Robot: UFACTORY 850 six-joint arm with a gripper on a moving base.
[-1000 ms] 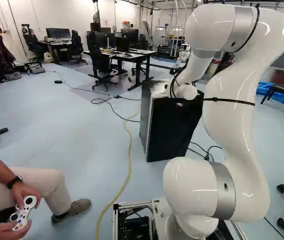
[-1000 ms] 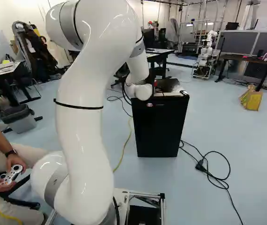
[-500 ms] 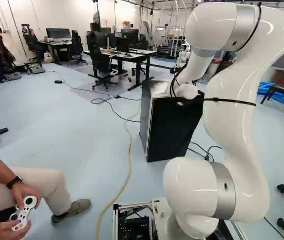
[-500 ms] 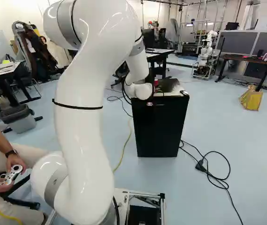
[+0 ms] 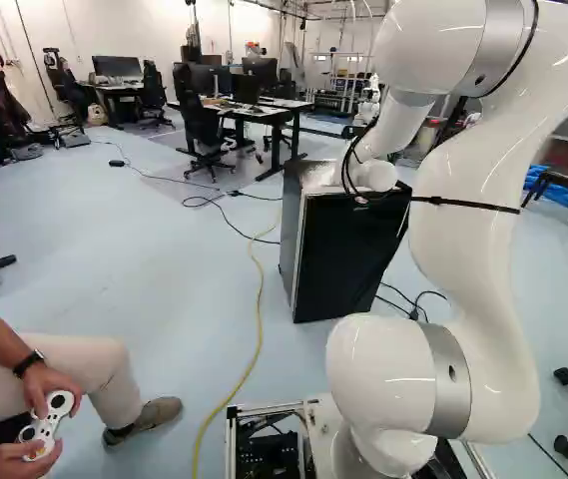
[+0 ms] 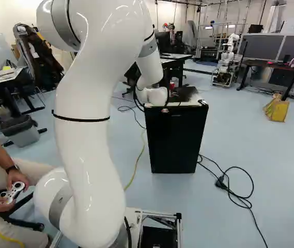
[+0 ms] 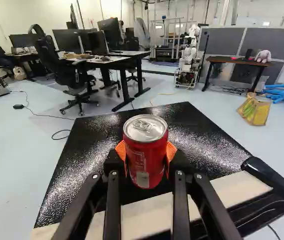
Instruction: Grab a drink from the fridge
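A red drink can [image 7: 144, 152] with a silver top stands upright between the orange pads of my gripper [image 7: 144, 155], which is shut on it from both sides. Below it lies the black top of the small fridge [image 7: 82, 165]. In the right base view my gripper [image 6: 173, 94] is mostly hidden by the white wrist, over the fridge [image 6: 175, 142]. Red of the can [image 6: 171, 84] shows just beyond. The fridge's black front [image 5: 348, 259] faces the base, its door shut. Whether the can's bottom touches the fridge top is hidden.
A seated person's leg and hands with a controller [image 5: 49, 424] are at the left. Yellow cable [image 5: 258, 329] runs along the floor left of the fridge, black cables [image 6: 234, 191] right of it. Desks [image 7: 117, 62] and another robot [image 7: 189, 60] stand beyond.
My arm has shifted against its lowest joint; its wrist has risen a little above the fridge, and the red can shows higher in the right base view. The base has not moved.
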